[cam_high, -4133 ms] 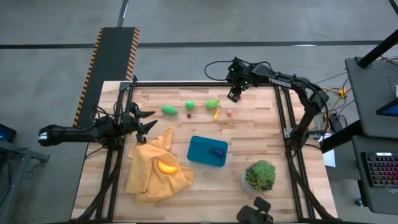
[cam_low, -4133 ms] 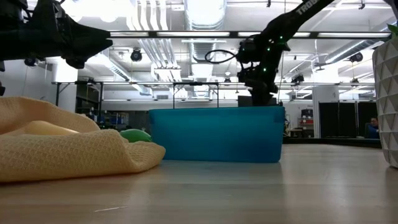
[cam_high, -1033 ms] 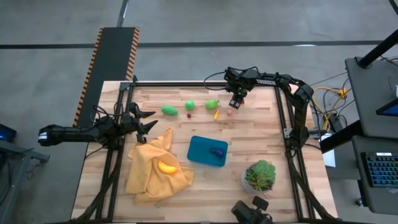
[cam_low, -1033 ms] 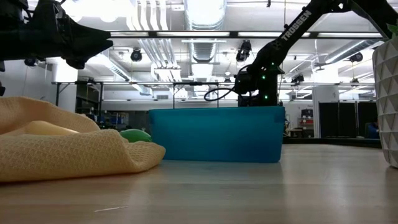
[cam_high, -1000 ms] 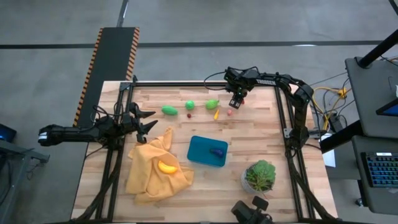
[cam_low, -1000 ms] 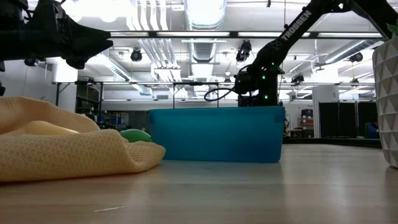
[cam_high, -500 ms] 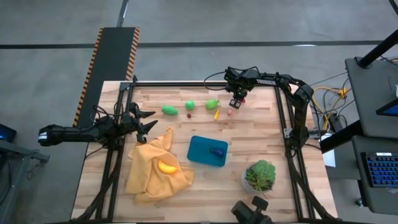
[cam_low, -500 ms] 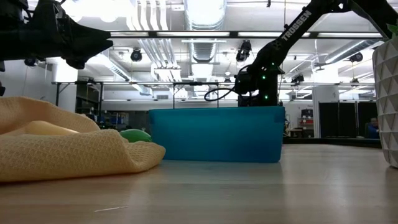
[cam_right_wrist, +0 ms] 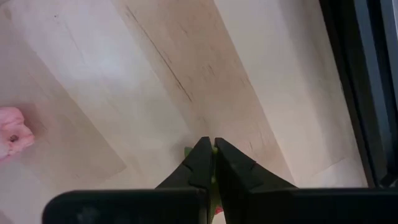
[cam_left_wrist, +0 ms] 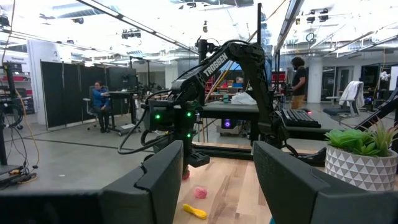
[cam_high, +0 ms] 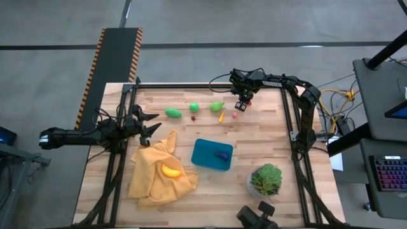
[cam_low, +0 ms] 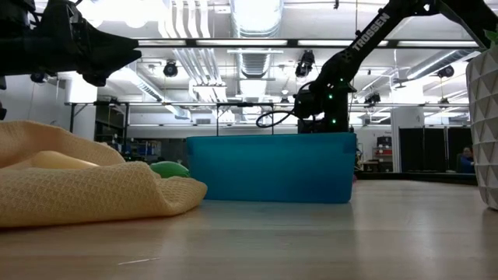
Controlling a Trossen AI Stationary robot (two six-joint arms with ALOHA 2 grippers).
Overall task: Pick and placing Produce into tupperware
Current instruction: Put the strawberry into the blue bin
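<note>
**Right gripper closed on produce, upper centre**

I see the right gripper [cam_high: 240, 106] pinched shut on a small red piece [cam_left_wrist: 185, 174], beside the pink piece [cam_high: 234, 115]. The left gripper [cam_high: 151, 122], mid-left, is half open and empty. The tupperware [cam_high: 202, 147] sits at centre.

The worktop [cam_high: 267, 137] is pale planked wood with a visible grain and a smooth, faintly satin finish. The tupperware [cam_high: 212, 154] looks like smooth teal plastic, slightly translucent in the low view. The mustard cloth [cam_high: 156, 172] is a soft, matt fabric with a waffle-like woven texture. The produce [cam_high: 173, 112] has a smooth plastic sheen. The right hand [cam_right_wrist: 212, 163] has matt black fingers.
</note>
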